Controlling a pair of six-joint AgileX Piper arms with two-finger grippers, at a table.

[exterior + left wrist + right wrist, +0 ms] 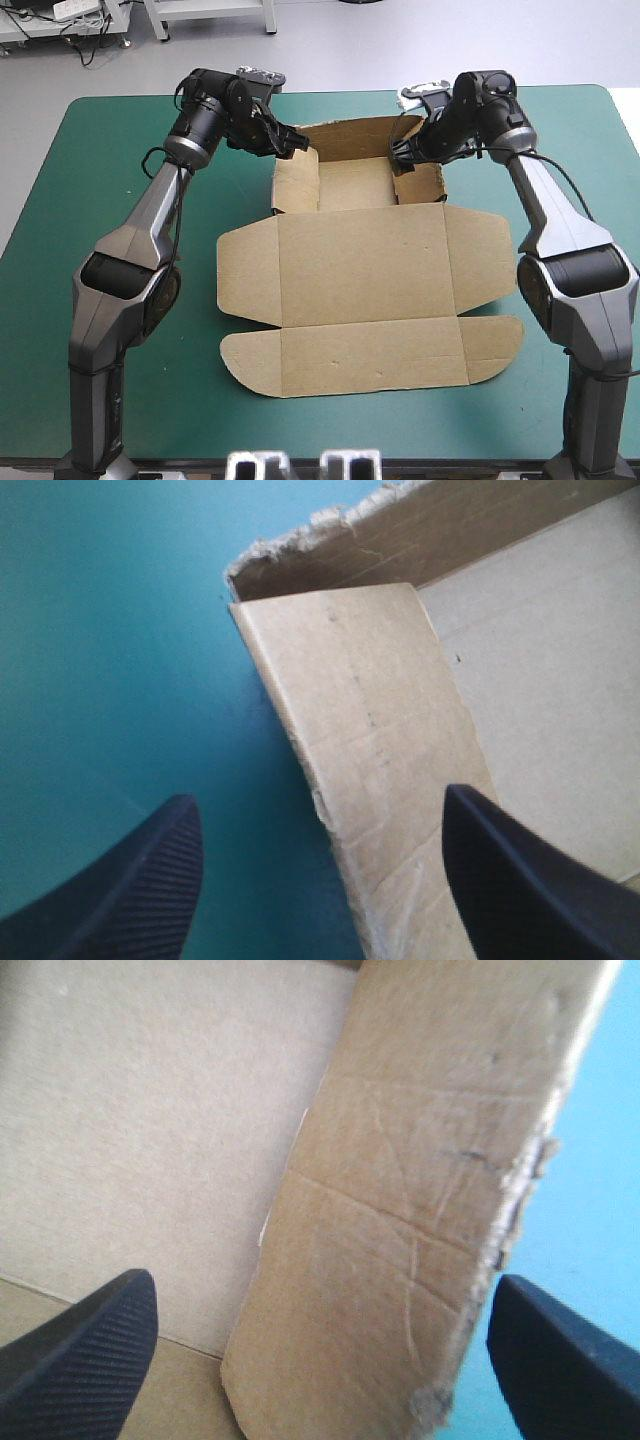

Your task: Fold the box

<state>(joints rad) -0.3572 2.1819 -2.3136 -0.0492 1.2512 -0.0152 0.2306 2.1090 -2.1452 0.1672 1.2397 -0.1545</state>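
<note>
The left tool is released, its 2 black fingers set wide apart astride the left side wall of the box. 1 finger is over the teal-green cover and the other over the tray floor. The right tool is released too, and straddles the right side wall in the same way.

The box lies mid-worktop. Its tray is at 12 o'clock with its walls raised, and its lid lies flat toward 6 o'clock.

The main risk, as I judge it, is the board itself. Both walls have frayed, torn top edges (the left one leans inward), so a clench near a corner could crumple or rip them rather than fold them along the crease. If 1 tool pushes harder than the other, the light tray could also skid or twist across the cover, since nothing pins the lid. A wall let go before it is tucked would probably spring outward.

Several things are hard to make out:
- The arms mask the corners at 10 and 2 o'clock in the high view, and part of the far wall.
- I cannot tell whether any finger touches board.
- I cannot tell whether the side flaps are tucked.
- The finger bases are cut off in both wrist views.
</note>
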